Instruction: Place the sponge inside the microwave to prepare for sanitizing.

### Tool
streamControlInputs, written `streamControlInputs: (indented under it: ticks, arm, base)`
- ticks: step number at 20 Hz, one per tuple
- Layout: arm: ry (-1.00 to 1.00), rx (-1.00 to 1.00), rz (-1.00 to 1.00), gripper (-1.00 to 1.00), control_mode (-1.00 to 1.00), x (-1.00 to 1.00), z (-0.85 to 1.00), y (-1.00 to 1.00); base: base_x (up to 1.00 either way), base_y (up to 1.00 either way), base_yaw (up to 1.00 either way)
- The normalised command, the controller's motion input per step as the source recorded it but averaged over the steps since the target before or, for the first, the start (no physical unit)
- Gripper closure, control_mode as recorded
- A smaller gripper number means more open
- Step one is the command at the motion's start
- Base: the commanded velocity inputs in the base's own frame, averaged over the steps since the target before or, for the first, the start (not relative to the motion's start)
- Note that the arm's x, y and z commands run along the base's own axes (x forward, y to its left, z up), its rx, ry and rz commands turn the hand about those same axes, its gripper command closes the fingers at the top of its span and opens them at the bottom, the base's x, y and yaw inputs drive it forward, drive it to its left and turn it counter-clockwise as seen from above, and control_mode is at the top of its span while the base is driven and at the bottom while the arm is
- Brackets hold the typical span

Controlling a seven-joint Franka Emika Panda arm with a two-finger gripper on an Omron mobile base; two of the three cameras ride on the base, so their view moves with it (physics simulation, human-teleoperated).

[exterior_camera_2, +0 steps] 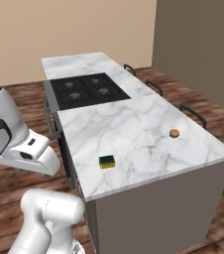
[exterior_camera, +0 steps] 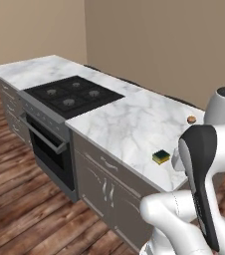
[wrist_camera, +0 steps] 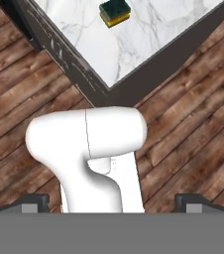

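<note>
Reading left to right in the left base view, we pass the black four-burner cooktop (exterior_camera: 72,94) above its black-fronted oven (exterior_camera: 47,144), then the white marble counter (exterior_camera: 129,124), where the small yellow-green sponge with a dark green face (exterior_camera: 161,157) lies flat near the front edge, probably left there within easy reach. The right base view adds a small round brown object (exterior_camera_2: 174,133) further along. In the hand view our gripper (wrist_camera: 111,201) hangs spread wide and empty above the wooden floor (wrist_camera: 193,124), well apart from the sponge.
</note>
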Motion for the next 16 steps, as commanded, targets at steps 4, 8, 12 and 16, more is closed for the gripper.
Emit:
streamControlInputs:
  ticks: [4,8,12,16]
  arm:
    - [0.00,0.00,0.02,-1.00,-1.00,0.03,0.00,-0.01]
    - [0.00,0.00,0.13,-1.00,-1.00,0.24,0.09,-0.12]
    - [-0.01,-0.05,0.20,-1.00,-1.00,0.64,0.47,0.00]
    - [0.00,-0.07,0.11,-1.00,-1.00,0.62,0.35,0.00]
  base:
    - [0.06,0.00,0.01]
    - [0.00,0.00,0.00]
    - [0.00,0.00,0.00]
    - [0.00,0.00,0.00]
